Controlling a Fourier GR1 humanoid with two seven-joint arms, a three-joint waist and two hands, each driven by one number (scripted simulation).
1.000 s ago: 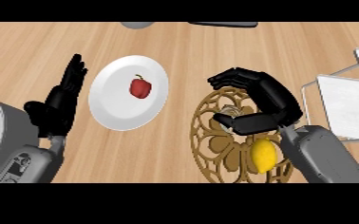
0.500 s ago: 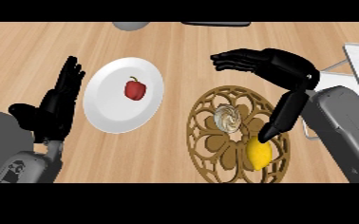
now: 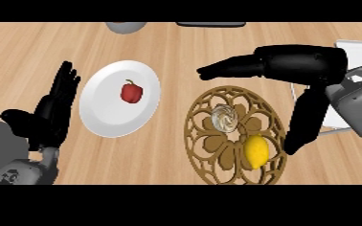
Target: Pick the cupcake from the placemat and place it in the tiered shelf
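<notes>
Wooden tabletop [image 3: 176,48] carried everything; using the placemat [image 3: 235,134] as my landmark, a round brown cut-out mat. Largest to smallest:

- My right robot hand [image 3: 300,67] hung above the placemat's upper right, fingers spread and fairly straight, thumb reaching down past the mat's right edge. Apart, clamped on nothing. My read: opened wide so the fingers could close round the cupcake from above.
- My left robot hand [image 3: 53,105] sat well left of the placemat, beyond the plate, fingers up and relaxed, holding nothing. Resting, parked out of the working area.
- White plate [image 3: 106,115] lay just left of the placemat, not touching it. Not part of the job.
- Pale object at the right edge, behind my right forearm, mostly hidden. Possibly the tiered shelf; I couldn't confirm.
- Cupcake [image 3: 226,117] sat on the placemat, upper middle, upright, pale swirled top toward the camera. Untouched, below and left of my right palm, with clear space between.
- Lemon [image 3: 256,151] lay on the placemat's lower right, near the cupcake but apart, close to my thumb tip. Risk as I judged it: thumb could nudge it during the close.
- Red pepper [image 3: 131,92] sat on the plate, left of the placemat.

Pick not yet done.
</notes>
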